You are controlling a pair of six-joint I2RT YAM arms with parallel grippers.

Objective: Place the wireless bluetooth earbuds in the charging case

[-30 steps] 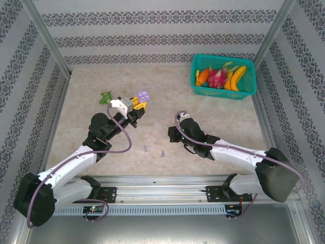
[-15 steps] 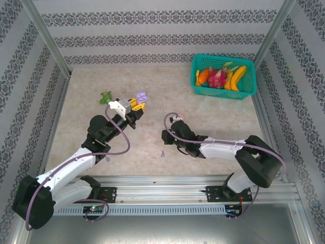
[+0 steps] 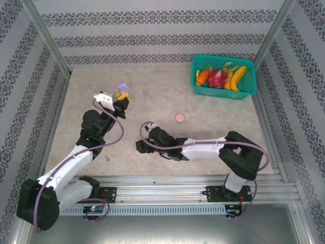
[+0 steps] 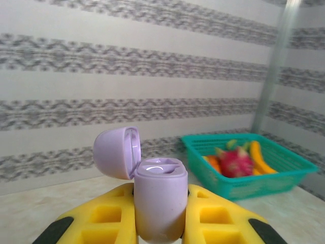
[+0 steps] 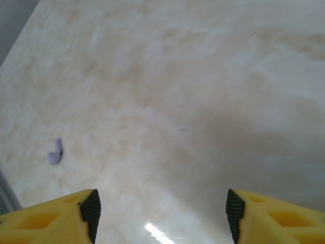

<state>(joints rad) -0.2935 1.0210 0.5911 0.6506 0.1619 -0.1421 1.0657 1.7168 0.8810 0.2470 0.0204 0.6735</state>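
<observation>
One open purple charging case (image 4: 157,203), one round pink case (image 3: 179,118), one purple earbud (image 5: 55,152), and one teal basket (image 3: 226,93) holding several fruit (image 3: 217,77), too crowded to count.

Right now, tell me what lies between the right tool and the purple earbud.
Just bare table from right tool to earbud, seen in the right wrist view.

2 white arms (image 3: 66,168) (yellow claws (image 5: 161,211))
</observation>
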